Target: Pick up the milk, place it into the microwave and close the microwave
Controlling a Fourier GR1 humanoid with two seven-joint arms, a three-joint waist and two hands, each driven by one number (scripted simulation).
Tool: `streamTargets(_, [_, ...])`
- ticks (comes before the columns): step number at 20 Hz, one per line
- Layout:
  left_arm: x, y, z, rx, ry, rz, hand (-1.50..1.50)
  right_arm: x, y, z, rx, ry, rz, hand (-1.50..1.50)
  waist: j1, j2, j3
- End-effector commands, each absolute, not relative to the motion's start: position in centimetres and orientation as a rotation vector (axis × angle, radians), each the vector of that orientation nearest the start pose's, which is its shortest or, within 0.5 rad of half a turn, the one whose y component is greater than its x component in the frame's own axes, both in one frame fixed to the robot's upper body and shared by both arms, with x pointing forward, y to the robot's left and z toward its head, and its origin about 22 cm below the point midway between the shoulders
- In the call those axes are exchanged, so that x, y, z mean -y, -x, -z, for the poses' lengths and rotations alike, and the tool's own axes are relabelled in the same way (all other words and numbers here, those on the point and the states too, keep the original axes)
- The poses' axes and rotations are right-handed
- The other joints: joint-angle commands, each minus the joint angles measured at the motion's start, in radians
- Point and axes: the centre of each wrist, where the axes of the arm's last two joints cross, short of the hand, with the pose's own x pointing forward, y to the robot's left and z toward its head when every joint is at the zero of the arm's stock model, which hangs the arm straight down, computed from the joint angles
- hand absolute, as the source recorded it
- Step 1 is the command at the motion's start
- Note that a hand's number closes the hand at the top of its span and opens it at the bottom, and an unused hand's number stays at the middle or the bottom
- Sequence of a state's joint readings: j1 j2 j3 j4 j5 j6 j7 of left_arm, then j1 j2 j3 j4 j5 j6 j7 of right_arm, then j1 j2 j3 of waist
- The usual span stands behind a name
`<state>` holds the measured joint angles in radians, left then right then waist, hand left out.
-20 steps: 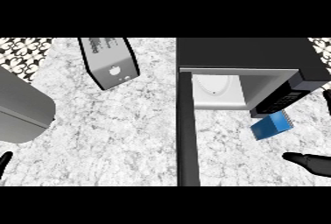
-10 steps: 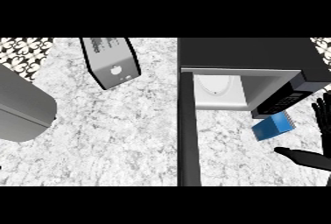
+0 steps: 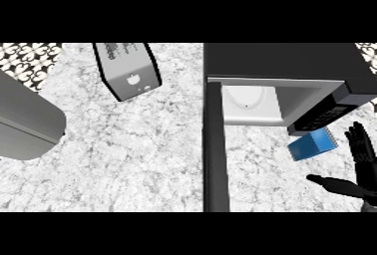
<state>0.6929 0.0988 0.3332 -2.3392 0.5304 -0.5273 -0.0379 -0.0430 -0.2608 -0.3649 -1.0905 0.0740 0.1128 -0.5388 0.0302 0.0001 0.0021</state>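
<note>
The milk, a small blue carton, stands on the marble counter just below the front right corner of the black microwave. The microwave is open: its white inside shows, and its dark door sticks out toward me as a long bar. My right hand is open at the right edge, fingers straight and pointing up, thumb spread to the left. It is just right of and below the carton and does not touch it. My left hand is out of sight.
A grey box-shaped appliance with a small white logo stands at the back, left of the microwave. A large rounded grey object fills the left edge. Bare marble counter lies between them and the door.
My right hand has come in from the right edge toward the milk. The tip of my left hand at the lower left edge has left the view.
</note>
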Motion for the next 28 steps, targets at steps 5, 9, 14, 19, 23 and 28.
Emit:
streamTargets(5, [-32.1, -4.9, -12.7, 1.976, 0.239, 0.021, -1.50, 40.2, -20.1, 10.7, 1.642, 0.410, -0.130, -1.50, -0.006, 0.003, 0.001])
streamTargets(9, [-31.8, -4.3, -11.6, 1.969, 0.274, 0.029, -1.50, 39.1, -22.1, 11.8, 1.679, 0.373, -0.081, -1.50, 0.006, 0.003, 0.001])
streamTargets(14, [-31.8, -3.0, -12.7, 1.952, 0.272, 0.017, -1.50, 38.6, -22.6, 12.8, 1.697, 0.334, -0.076, -1.50, 0.008, 0.005, 0.002])
streamTargets(19, [-32.2, -3.4, -12.7, 1.948, 0.276, 0.023, -1.50, 38.6, -23.1, 13.2, 1.712, 0.264, -0.016, -1.50, 0.011, 0.008, 0.004])
streamTargets(23, [-33.0, -4.4, -12.4, 1.938, 0.271, 0.019, -1.50, 38.6, -23.3, 13.3, 1.731, 0.194, -0.016, 1.50, 0.002, 0.011, 0.004])
streamTargets(28, [-32.6, -5.0, -11.6, 1.945, 0.306, 0.030, -1.50, 37.1, -25.7, 12.5, 1.764, 0.173, -0.063, 1.50, 0.013, 0.015, 0.005])
